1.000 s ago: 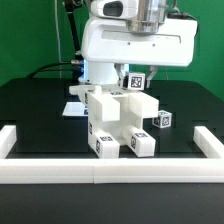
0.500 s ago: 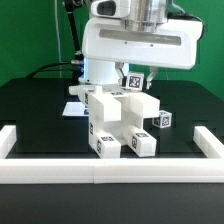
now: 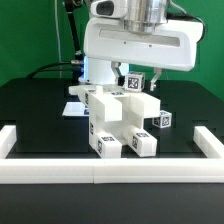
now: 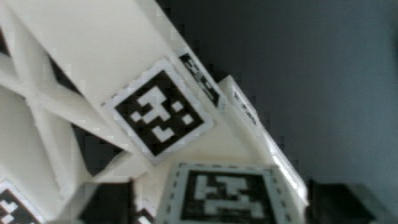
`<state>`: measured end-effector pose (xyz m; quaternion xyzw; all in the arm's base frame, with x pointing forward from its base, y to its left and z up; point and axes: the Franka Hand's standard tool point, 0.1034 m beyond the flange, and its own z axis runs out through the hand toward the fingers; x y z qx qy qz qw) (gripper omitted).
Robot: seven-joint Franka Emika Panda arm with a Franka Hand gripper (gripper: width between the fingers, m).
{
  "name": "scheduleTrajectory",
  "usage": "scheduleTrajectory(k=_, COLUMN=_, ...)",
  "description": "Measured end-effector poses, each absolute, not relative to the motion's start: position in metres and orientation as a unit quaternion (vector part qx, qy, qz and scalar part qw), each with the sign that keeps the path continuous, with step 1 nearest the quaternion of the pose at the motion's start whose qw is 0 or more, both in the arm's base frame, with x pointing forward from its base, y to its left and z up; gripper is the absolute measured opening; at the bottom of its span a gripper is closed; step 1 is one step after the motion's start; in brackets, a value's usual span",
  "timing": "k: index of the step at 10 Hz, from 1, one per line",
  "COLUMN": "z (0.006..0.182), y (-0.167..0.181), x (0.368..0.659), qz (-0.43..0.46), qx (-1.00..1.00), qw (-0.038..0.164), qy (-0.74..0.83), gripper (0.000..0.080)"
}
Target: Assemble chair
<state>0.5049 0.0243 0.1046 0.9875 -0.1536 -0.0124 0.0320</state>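
Filling the wrist view, chair (image 4: 54, 110) tags (image 4: 164, 112) — only exterior shows its shape.

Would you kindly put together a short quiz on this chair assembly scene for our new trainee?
1. True or false: the partly built chair stands on a black table.
2. In the exterior view, on which side of the chair does the small tagged block sit? A) the exterior view's right B) the exterior view's left C) on top of it
3. What does the wrist view show close up?
Key: 1 true. 2 A. 3 White parts bearing black-and-white square tags.
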Motion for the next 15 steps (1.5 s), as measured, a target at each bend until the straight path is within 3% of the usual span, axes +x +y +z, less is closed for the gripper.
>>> scheduleTrajectory(k=1, z=0.1054, y=0.0244, x=0.5045, qz=-0.013, qx=0.991, qw=0.031, qy=-0.132, gripper=0.0617)
scheduleTrajectory(k=2, z=0.1067, y=0.0246, x=0.5032, qz=-0.014, qx=0.995, qw=0.029, qy=-0.097, gripper=0.064)
scheduleTrajectory(k=9, z=0.1107, y=0.0208, x=0.503, qz=-0.017, qx=0.977, qw=0.023, qy=0.211, gripper=0.0649)
scheduleTrajectory(k=15, z=0.1104, y=0.02, x=0.5029, qz=-0.021, qx=0.932, qw=0.022, qy=0.361, gripper=0.0649)
